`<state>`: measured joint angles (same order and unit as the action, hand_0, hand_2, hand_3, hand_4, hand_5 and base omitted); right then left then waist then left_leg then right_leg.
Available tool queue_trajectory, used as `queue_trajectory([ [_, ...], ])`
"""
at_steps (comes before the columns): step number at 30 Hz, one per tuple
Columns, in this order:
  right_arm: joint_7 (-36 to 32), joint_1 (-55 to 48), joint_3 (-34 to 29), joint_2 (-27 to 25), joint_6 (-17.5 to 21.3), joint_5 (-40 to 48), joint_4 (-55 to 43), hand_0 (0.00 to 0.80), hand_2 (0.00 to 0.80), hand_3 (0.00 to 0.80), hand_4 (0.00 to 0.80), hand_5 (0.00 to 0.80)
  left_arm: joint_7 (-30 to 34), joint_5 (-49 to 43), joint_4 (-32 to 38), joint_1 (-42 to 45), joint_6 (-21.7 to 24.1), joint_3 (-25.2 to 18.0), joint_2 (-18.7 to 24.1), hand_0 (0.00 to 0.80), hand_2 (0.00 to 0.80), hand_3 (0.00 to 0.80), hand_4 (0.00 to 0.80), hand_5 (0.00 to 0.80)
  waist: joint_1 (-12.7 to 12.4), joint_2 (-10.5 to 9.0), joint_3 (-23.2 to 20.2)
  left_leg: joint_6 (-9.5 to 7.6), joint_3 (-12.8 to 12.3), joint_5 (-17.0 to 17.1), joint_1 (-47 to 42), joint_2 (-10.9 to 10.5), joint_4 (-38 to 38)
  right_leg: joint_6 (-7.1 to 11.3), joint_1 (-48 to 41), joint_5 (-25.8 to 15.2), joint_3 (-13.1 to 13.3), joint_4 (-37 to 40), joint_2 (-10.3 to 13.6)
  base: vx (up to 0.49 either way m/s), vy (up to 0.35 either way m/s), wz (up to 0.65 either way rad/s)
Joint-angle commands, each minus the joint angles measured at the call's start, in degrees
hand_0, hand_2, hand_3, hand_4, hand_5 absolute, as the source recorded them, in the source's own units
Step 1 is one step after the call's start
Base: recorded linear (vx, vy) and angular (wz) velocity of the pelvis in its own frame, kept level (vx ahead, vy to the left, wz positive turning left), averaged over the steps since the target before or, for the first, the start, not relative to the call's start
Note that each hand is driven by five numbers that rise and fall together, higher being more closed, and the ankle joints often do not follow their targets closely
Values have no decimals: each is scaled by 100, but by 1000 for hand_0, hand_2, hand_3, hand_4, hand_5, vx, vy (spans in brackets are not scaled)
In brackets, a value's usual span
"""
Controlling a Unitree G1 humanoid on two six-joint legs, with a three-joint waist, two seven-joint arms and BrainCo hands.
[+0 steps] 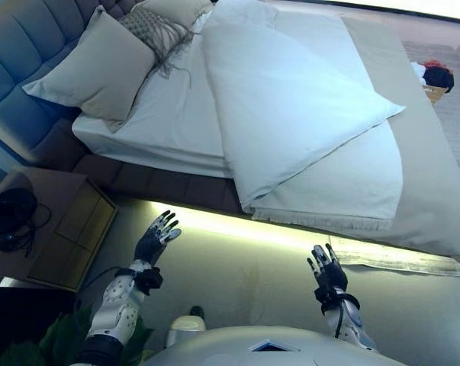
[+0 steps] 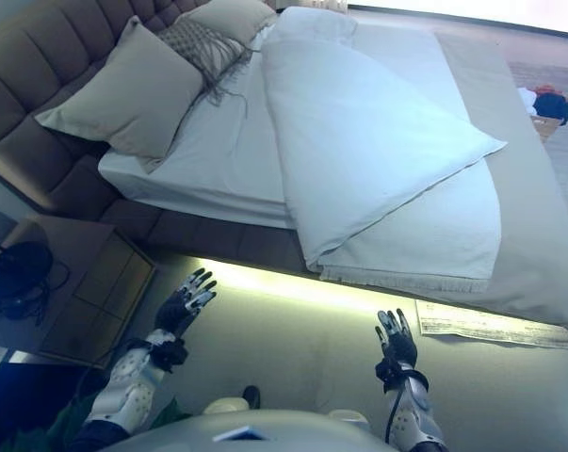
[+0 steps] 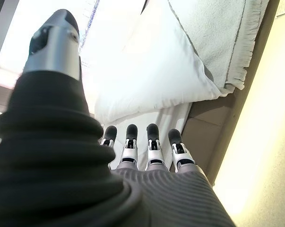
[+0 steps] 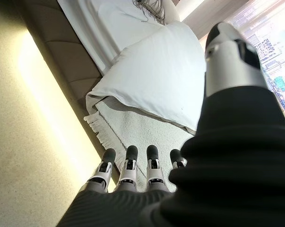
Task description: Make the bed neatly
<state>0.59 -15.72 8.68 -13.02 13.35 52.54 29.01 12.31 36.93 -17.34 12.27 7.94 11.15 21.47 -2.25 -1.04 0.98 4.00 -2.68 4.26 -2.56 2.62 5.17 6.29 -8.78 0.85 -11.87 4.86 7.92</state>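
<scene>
Left eye view: rug (image 1: pixel 401 257), pattern faded.

Bedroom, upholstered bed (image 1: pixel 138 179) with pillows (image 1: pixel 100 65), white duvet (image 1: pixel 291 99), wooden nightstand (image 1: pixel 58 229)

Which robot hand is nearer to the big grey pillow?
Left. The left robot hand is raised below the grey pillow, beside the bed; the right robot hand is farther away, below the fringed blanket.

— How does my bed (image 1: pixel 413 191) look?
— White duvet (image 1: pixel 291 107) lies folded back at a slant across the sheet (image 1: pixel 165 114), one corner pointing toward the foot end. Fringed blanket (image 1: pixel 344 187) under it reaches my near edge. Pillows (image 1: pixel 100 65) are piled at the headboard.
</scene>
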Motion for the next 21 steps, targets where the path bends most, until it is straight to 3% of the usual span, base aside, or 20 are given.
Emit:
queue_trajectory([
  [1,-26,279,-118,-122,277,70,-213,0,0,0,0,0,-55,-58,-26,-465,220,21,167,0,0,0,0,0,-6,35,-34,-328,-265,-381,-93,-62,-176,123,570,-387,-98,-206,44,0,0,0],
  [8,-1,317,-29,-109,195,14,-306,0,0,0,0,0,-486,-205,-113,-420,353,-140,139,0,0,0,0,0,-5,25,-24,-321,-291,-391,-81,-44,-179,97,580,-360,-50,-219,10,2,-2,0],
  [21,-118,221,-55,-115,183,25,-244,0,0,0,0,0,-325,-115,13,-365,490,-159,82,0,0,0,0,0,13,-28,4,-314,-307,-383,-101,-54,-152,101,567,-375,-20,-210,20,3,3,0],
])
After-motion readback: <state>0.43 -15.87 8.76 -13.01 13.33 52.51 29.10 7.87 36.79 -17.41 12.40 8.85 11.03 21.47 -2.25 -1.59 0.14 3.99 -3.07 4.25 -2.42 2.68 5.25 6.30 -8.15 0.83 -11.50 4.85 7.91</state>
